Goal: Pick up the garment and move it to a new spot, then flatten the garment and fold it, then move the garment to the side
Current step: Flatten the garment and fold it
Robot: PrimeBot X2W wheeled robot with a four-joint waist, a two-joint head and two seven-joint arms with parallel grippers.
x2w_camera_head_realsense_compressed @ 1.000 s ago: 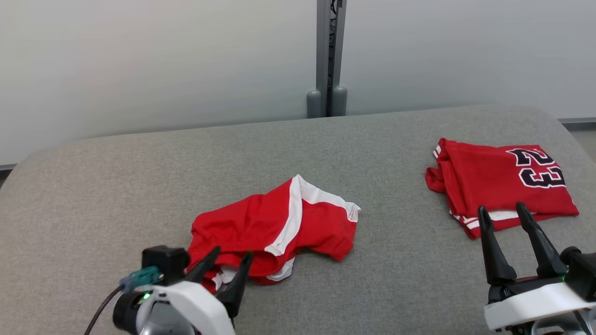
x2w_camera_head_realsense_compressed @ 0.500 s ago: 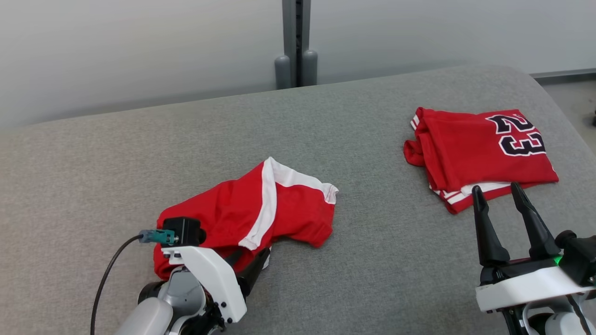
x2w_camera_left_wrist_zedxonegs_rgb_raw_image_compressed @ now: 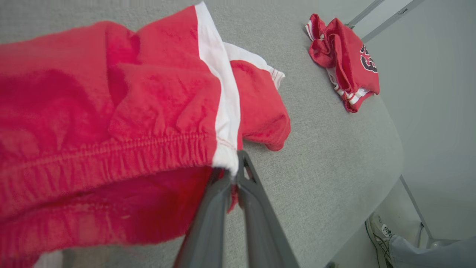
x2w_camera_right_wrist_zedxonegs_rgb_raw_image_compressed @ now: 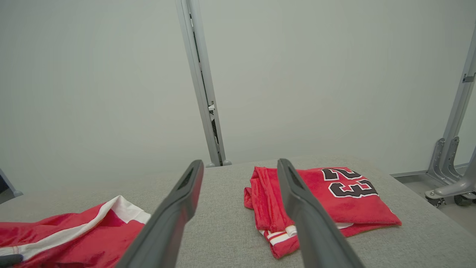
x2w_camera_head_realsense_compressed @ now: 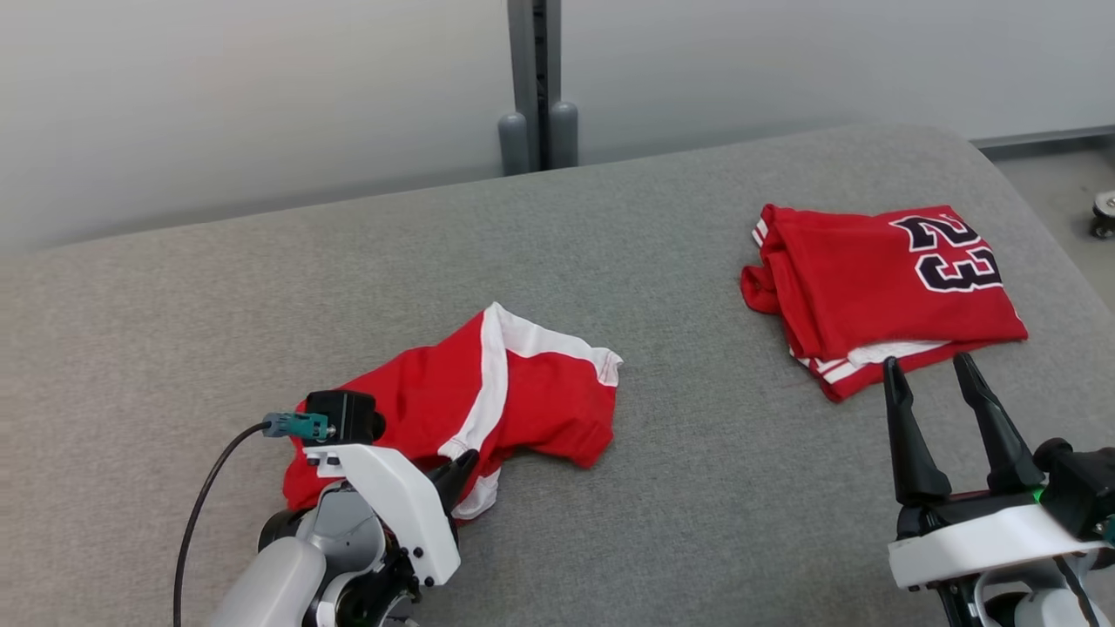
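left end effector [x2w_camera_left_wrist_zedxonegs_rgb_raw_image_compressed: 238, 163] clenched on the near waistband of the shorts [x2w_camera_head_realsense_compressed: 523, 392]; right end effector [x2w_camera_head_realsense_compressed: 928, 374] released. lift slowly, pinch firm, well clear of the jersey [x2w_camera_head_realsense_compressed: 871, 279].

Folded red jersey [x2w_camera_head_realsense_compressed: 871, 279], 23, on grey table [x2w_camera_head_realsense_compressed: 697, 488]; post [x2w_camera_head_realsense_compressed: 533, 78] behind; sneaker [x2w_camera_left_wrist_zedxonegs_rgb_raw_image_compressed: 378, 234] on floor

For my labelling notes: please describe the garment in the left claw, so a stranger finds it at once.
On the grey table lie two red garments. The crumpled shorts lie front left, pinched by the left claw; unlike the folded jersey, they bear no number.
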